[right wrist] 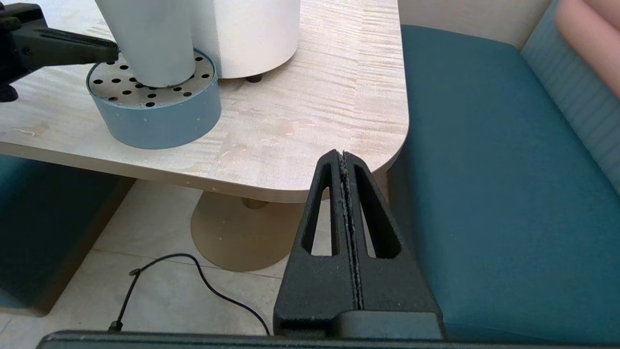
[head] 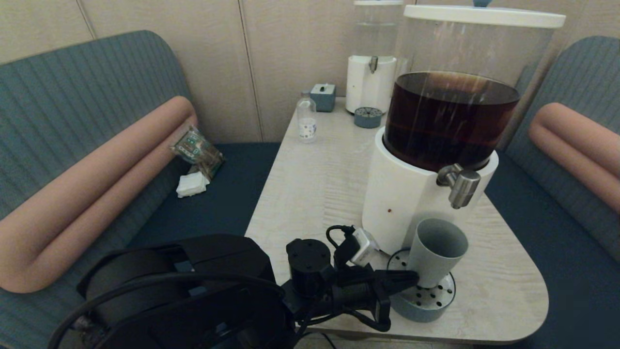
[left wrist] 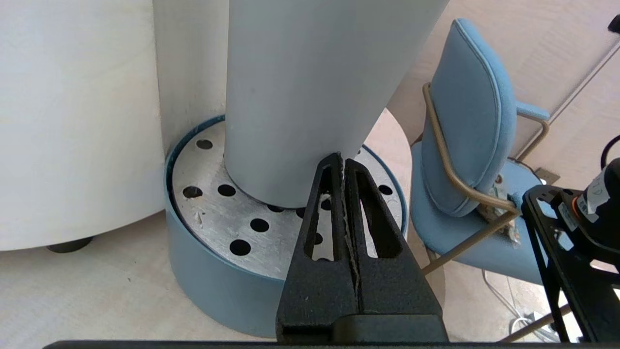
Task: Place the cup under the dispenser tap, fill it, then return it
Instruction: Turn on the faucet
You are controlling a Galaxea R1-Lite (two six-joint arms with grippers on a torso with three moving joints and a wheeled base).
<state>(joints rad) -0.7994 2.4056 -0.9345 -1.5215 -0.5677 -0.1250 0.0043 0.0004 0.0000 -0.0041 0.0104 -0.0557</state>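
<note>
Table (head: 315, 184): pale wood top that carries everything; the large dispenser stands near its front right corner, and a smaller clear-liquid dispenser (head: 370, 82) and a small clear bottle (head: 306, 118) stand well apart at the far end.
Large dispenser (head: 411, 194): white base, clear tank about half full of dark brown liquid.
Drip tray (head: 416, 308): round blue tray with a perforated metal plate, touching the foot of the dispenser base.
The cup (head: 436, 249): grey-blue tumbler standing on the drip tray, upright; its inside looks empty.
The dispenser tap (head: 460, 186): steel spigot above the cup's mouth and slightly to its right; no liquid is running.
Left gripper (head: 411, 280): at the cup's lower wall just above the tray; jaws clenched together, tips touching the cup's side, not grasping it.
Right gripper (right wrist: 343, 157): parked low beyond the table's near edge, over the floor and bench seat; jaws clenched, empty.
Progress: placing looks nearly done, with the cup upright.
Left to do: square the cup under the tap, fill it, return it.
</note>
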